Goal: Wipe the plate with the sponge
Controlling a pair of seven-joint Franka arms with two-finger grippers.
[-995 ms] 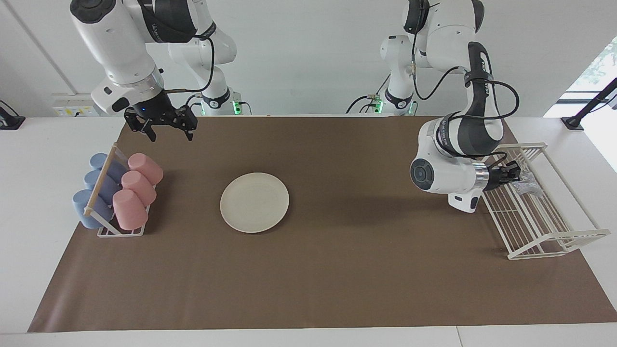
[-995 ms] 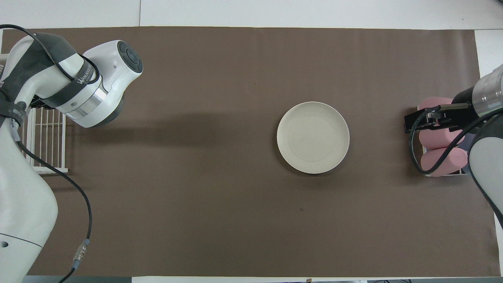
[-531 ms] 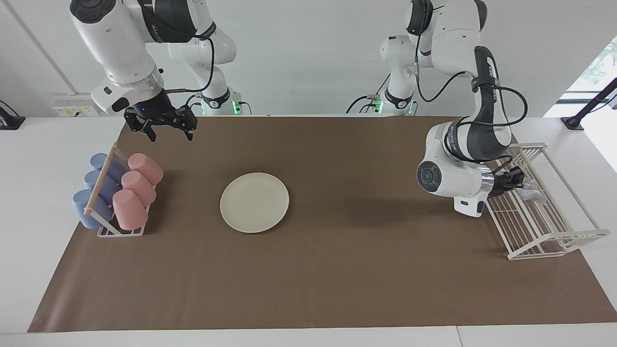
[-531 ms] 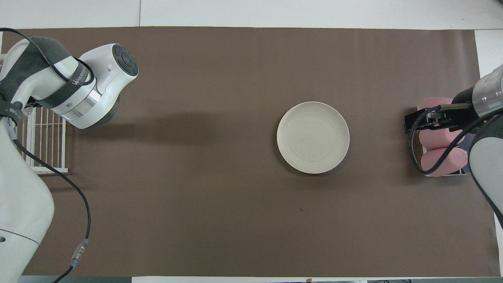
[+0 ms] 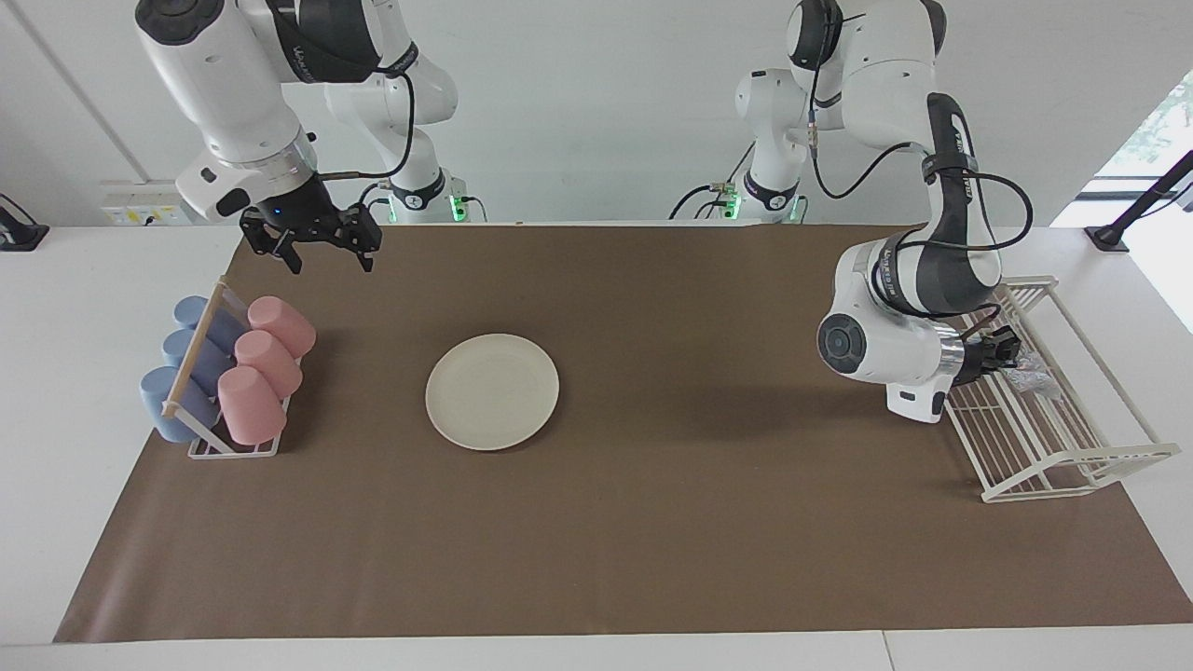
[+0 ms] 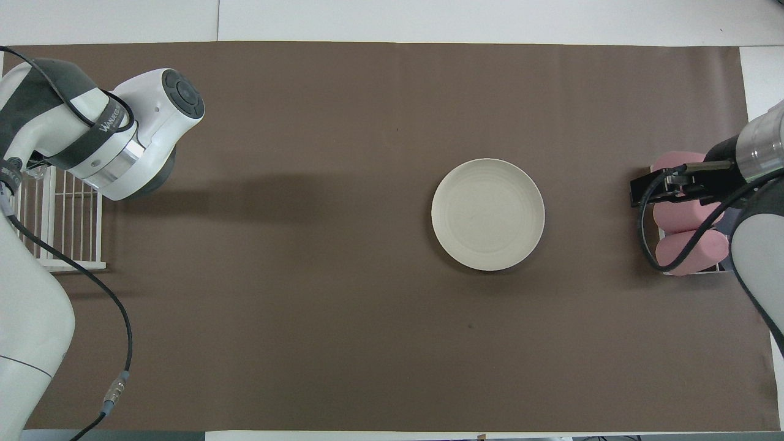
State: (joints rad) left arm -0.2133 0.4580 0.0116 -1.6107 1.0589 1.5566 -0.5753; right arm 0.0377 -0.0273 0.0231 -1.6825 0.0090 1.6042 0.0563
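Left hand in the rack, plate alone mid-bench

Left hand (image 5: 1011, 352) is at the sponge (image 5: 1033, 377) in the white rack (image 5: 1072, 466), grip hard to tell. Right hand (image 5: 322, 244) waits open, holding nothing, over the mat (image 5: 652, 522) near the cups (image 5: 261, 368). Plate (image 5: 492, 391) sits toward those cups.

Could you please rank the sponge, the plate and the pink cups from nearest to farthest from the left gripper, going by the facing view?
1. The sponge, in the white rack at the left arm's end of the table, right at the left gripper.
2. The plate, mid-table on the brown mat.
3. The pink cups, in their holder at the right arm's end.
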